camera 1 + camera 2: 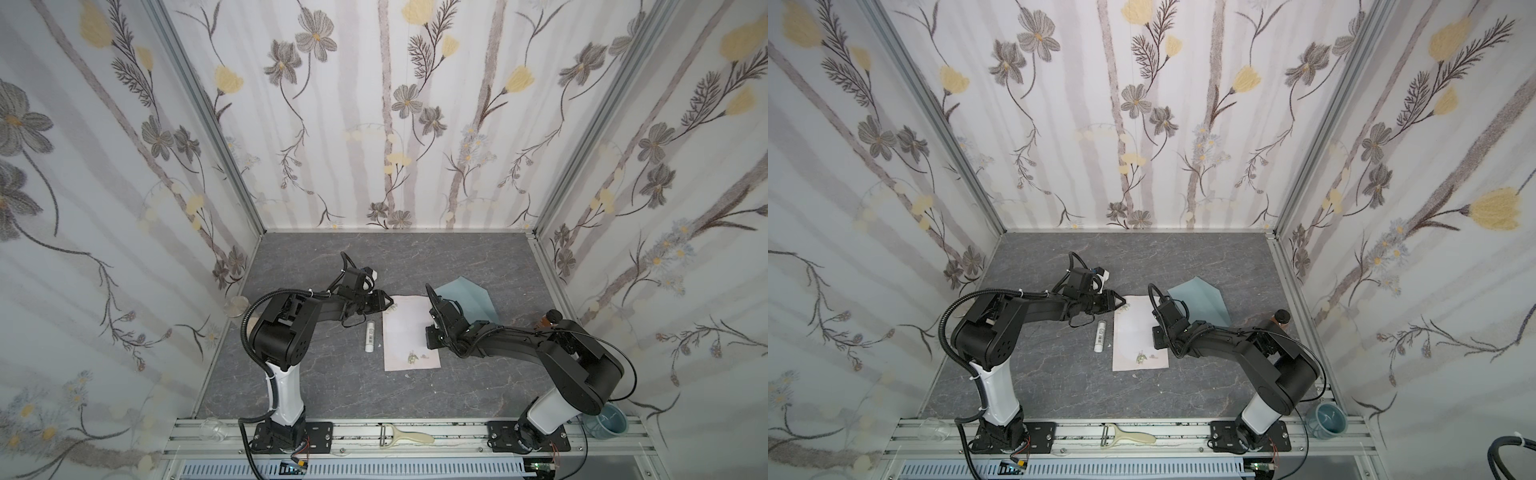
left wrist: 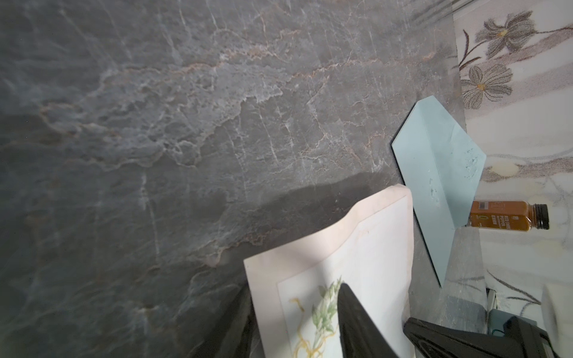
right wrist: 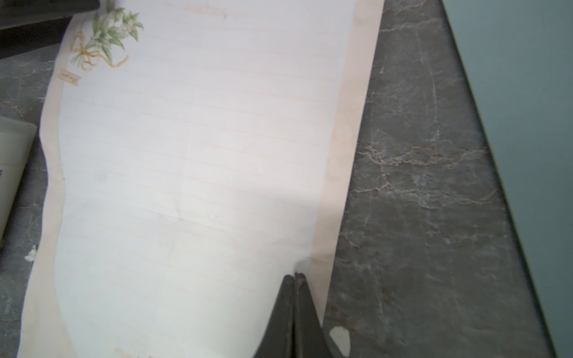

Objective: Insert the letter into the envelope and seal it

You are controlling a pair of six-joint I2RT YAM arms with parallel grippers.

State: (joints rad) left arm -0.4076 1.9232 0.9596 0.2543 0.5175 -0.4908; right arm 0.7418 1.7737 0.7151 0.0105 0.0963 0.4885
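The letter (image 1: 409, 332) (image 1: 1138, 332) lies printed side up mid-table, a floral print at its far-left and near-right corners. My left gripper (image 1: 390, 305) (image 2: 294, 291) is open and straddles the far-left corner. One finger (image 2: 350, 310) is over the bouquet print and the other sits beside the sheet's edge. The sheet (image 2: 366, 248) curls up off the table there. My right gripper (image 1: 430, 338) (image 3: 294, 274) is shut, its tips resting on the letter (image 3: 201, 155) near its right edge. The blue-grey envelope (image 1: 465, 299) (image 2: 443, 173) (image 3: 527, 93) lies to the far right of the letter, flap open.
A white glue stick (image 1: 370, 334) lies just left of the letter. A brown spice bottle (image 1: 550, 318) (image 2: 508, 215) stands by the right wall. On the front rail are a peeler (image 1: 405, 436), a blue mug (image 1: 609, 422) and a clear glass (image 1: 214, 428).
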